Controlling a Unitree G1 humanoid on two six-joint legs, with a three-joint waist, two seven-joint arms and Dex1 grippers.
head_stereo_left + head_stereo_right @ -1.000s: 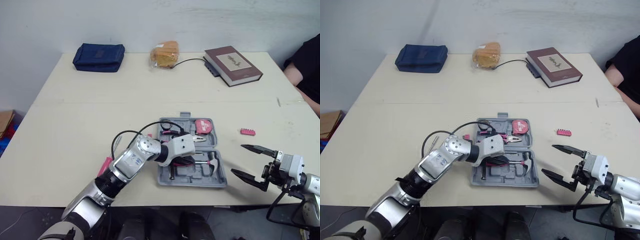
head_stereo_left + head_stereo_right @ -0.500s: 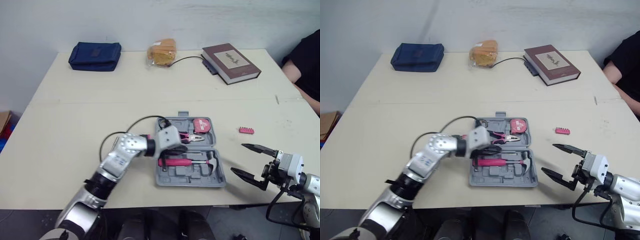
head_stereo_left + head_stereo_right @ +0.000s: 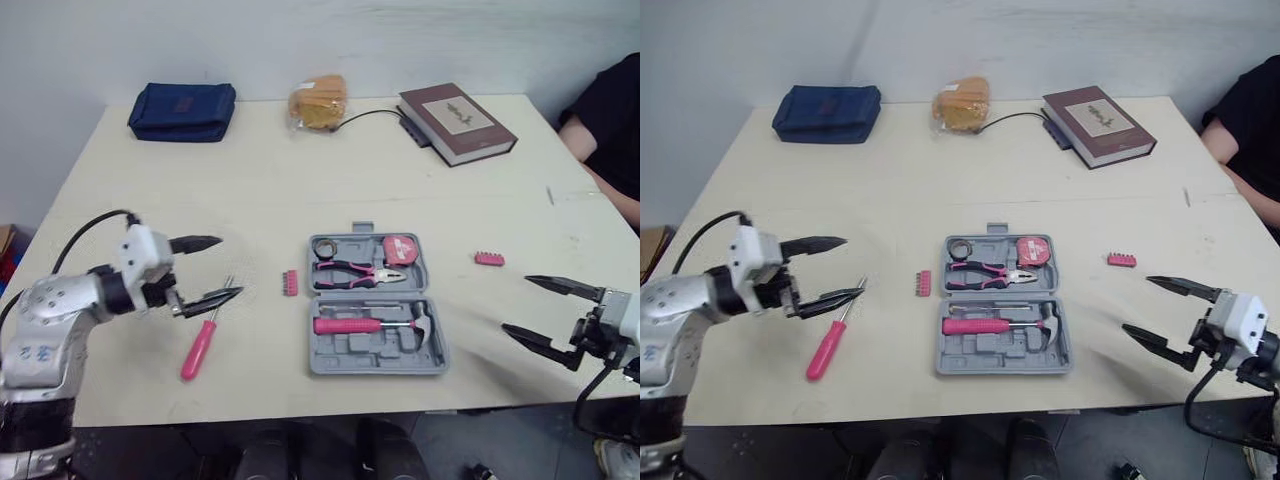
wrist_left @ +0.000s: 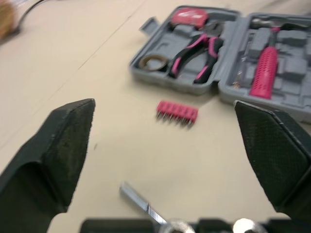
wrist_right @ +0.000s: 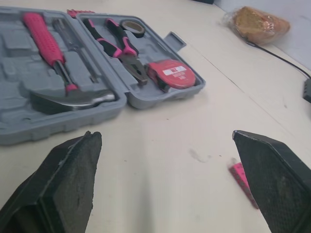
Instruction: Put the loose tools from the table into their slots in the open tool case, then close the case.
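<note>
Left fingers [image 4: 68, 141]: spread wide with nothing between them; the left gripper [image 3: 228, 266] hangs over the table [image 3: 300, 190], well left of the tool case [image 3: 330, 362].
Right fingers [image 5: 73, 179]: just as wide and just as empty; the right gripper [image 3: 515, 304] is off the case's right side, near its front corner.
Under the left gripper: a pink-handled screwdriver [image 3: 200, 348] lies loose, well left of the case. Its shaft runs up to the lower finger, and I can't tell whether they touch. The left wrist view catches a blurred stretch of that shaft.
Left of the case: the left bit strip [image 3: 290, 283] lies loose, just off the case's edge. It is a pink smudge from the head, and a plain row of bits in the left wrist view.
Right of the case: the right bit strip [image 3: 490, 259] lies loose, apart from the edge. In the right wrist view one end is cut off behind a finger.
Inside the case: it lies open and flat, with a tape roll [image 3: 325, 247], pliers [image 3: 355, 270] and tape measure [image 3: 401, 249] in the far half and a hammer [image 3: 365, 325] in the near half. The right wrist view shows a thin dark tool [image 5: 62, 31] alongside the hammer's handle; I can't tell what it is.
Behind the case: a blue pouch [image 3: 182, 110], bagged bread [image 3: 317, 100] and a book [image 3: 457, 108] sit along the table's far edge.
Far right of the case: a person's arm [image 3: 610, 120] is cut off by the picture's edge.
</note>
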